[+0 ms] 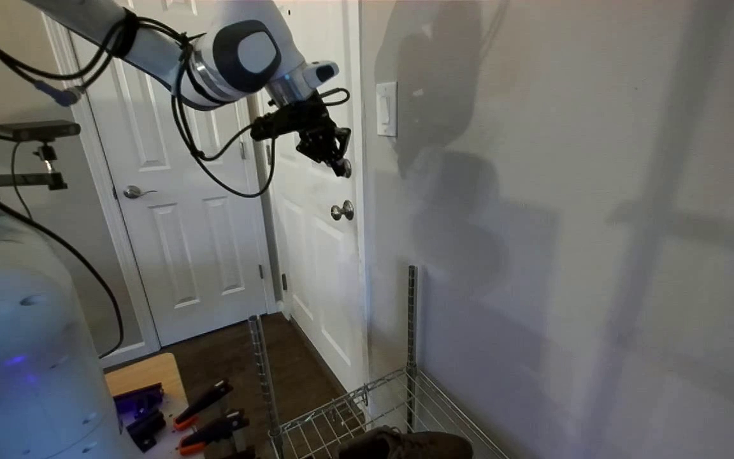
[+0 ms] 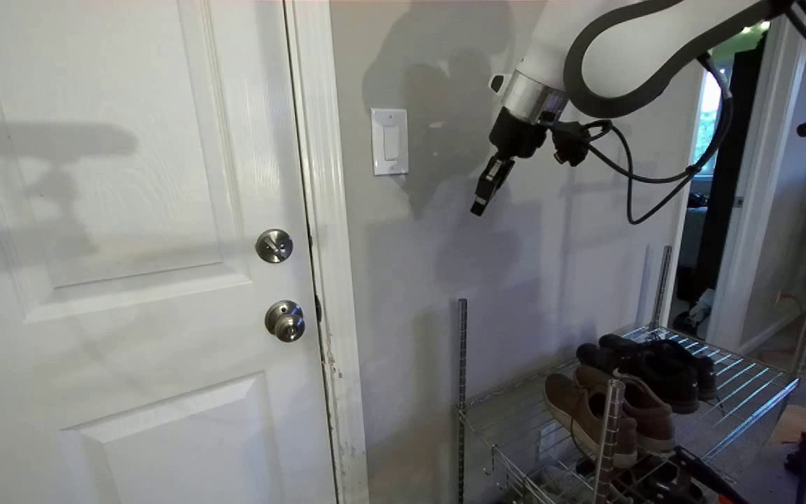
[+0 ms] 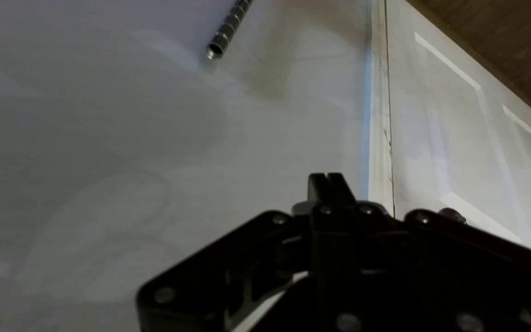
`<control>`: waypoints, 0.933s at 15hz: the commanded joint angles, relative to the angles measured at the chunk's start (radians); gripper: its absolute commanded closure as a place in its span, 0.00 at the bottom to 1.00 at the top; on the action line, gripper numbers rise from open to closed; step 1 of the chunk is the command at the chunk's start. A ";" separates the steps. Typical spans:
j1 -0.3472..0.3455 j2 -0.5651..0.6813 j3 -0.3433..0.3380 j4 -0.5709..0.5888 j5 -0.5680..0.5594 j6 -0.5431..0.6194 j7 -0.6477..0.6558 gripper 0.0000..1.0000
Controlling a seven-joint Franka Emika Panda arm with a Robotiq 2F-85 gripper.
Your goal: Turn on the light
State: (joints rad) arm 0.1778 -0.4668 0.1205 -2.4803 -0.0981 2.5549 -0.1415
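The light switch is a white upright wall plate with a rocker, seen in both exterior views (image 1: 387,109) (image 2: 390,142). It is out of view in the wrist view. No lamp shows. My black gripper (image 1: 344,169) (image 2: 478,208) hangs from the arm with its fingers slanting down, apart from the wall. Its tips are lower than the plate, left of it in one picture and right of it in the opposite-facing exterior view. In the wrist view the fingertips (image 3: 327,177) are together with nothing between them. Which way the rocker is set I cannot tell.
A white door with a round knob (image 1: 343,210) (image 2: 285,321) and a deadbolt (image 2: 274,246) stands beside the plate. A wire rack with upright posts (image 1: 412,344) (image 2: 462,392) (image 3: 225,34) stands below against the wall. Shoes (image 2: 592,413) lie on it. A camera (image 1: 37,131) stands behind the arm.
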 commanded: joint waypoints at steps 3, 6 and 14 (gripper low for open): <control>-0.003 0.058 0.025 0.025 -0.052 0.150 -0.020 0.95; -0.029 0.090 0.055 0.028 -0.103 0.271 0.013 0.95; -0.263 0.120 0.225 0.018 -0.292 0.636 0.098 0.96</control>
State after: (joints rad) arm 0.0238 -0.3485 0.2683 -2.4639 -0.3247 3.1073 -0.0918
